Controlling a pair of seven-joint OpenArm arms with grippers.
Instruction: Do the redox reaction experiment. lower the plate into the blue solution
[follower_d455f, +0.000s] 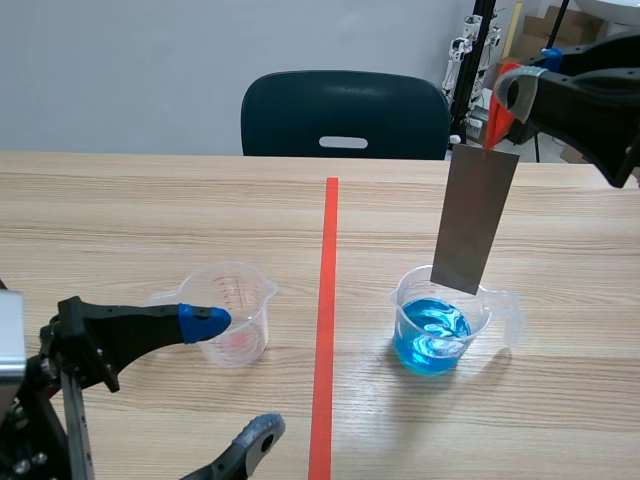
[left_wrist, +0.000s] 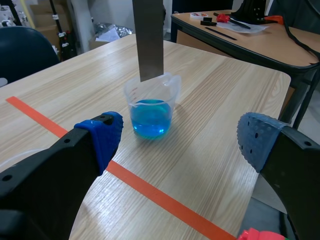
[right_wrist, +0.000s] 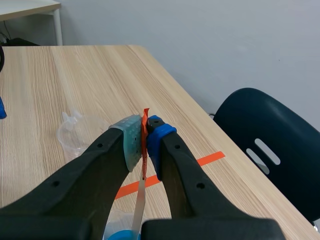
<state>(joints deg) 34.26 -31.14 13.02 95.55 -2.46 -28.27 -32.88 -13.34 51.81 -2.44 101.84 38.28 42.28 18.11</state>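
Observation:
A grey metal plate (follower_d455f: 474, 220) with an orange-red top tab hangs upright from my right gripper (follower_d455f: 505, 100), which is shut on that tab. Its lower edge sits at the rim of a clear beaker of blue solution (follower_d455f: 438, 326), right of the tape line. In the left wrist view the plate (left_wrist: 148, 37) hangs over the beaker (left_wrist: 150, 111), its bottom edge above the liquid. In the right wrist view the fingers (right_wrist: 134, 145) pinch the thin plate (right_wrist: 142, 200) edge-on. My left gripper (follower_d455f: 235, 375) stands open low at the front left.
An empty clear beaker (follower_d455f: 232, 312) stands left of the orange-red tape line, just beyond my left gripper's upper fingertip. A dark chair (follower_d455f: 345, 115) stands at the table's far side. A second table with tools (left_wrist: 240, 25) shows beyond the table's edge.

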